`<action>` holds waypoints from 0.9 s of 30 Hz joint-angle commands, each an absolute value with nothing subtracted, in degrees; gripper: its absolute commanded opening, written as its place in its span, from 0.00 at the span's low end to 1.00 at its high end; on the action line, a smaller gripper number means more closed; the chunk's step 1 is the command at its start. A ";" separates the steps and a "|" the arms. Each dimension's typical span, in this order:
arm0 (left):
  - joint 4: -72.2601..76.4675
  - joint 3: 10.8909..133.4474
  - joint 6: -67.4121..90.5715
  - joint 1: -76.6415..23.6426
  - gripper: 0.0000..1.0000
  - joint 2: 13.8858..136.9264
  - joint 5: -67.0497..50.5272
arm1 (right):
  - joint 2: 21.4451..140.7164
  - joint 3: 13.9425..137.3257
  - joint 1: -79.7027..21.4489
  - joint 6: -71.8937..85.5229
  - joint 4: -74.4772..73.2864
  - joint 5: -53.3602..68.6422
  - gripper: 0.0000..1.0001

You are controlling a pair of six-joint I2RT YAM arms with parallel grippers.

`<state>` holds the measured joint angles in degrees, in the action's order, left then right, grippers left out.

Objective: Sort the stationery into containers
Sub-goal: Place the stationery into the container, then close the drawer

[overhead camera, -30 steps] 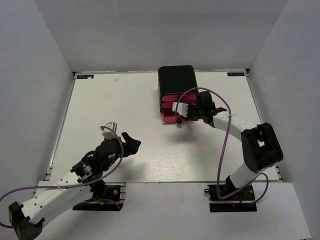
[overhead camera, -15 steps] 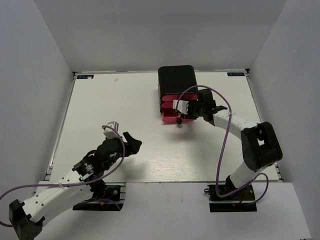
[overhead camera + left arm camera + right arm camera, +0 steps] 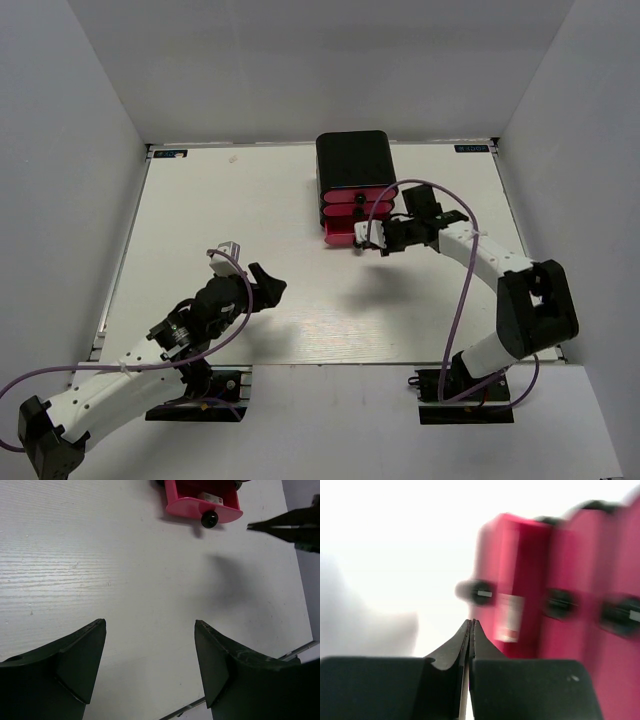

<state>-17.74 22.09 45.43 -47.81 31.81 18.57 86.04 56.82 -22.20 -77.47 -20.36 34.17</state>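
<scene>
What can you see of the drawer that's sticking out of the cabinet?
The lowest pink drawer stands further out of the black cabinet than the two above it, with its top open. It looks like glossy plastic, with a rounded front and a round black knob at its middle. A small white rectangular thing lies inside; what it is I cannot tell. The shut right gripper hangs just beside the knob, not touching it.
</scene>
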 commanded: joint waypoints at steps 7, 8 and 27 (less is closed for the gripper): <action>-18.54 22.24 44.74 -47.90 0.81 30.06 17.93 | 92.55 58.19 -22.76 -80.87 -24.71 33.76 0.00; -18.54 22.24 44.74 -47.90 0.81 30.06 17.93 | 92.90 57.66 -22.76 -77.47 -19.82 31.84 0.00; -19.07 22.24 45.79 -47.90 0.81 30.06 18.46 | 99.75 57.39 -23.82 -70.23 -3.25 20.83 0.47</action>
<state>-18.92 22.09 45.54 -47.81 30.52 18.41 99.07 56.03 -23.75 -70.63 -6.66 21.74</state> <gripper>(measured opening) 0.811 0.449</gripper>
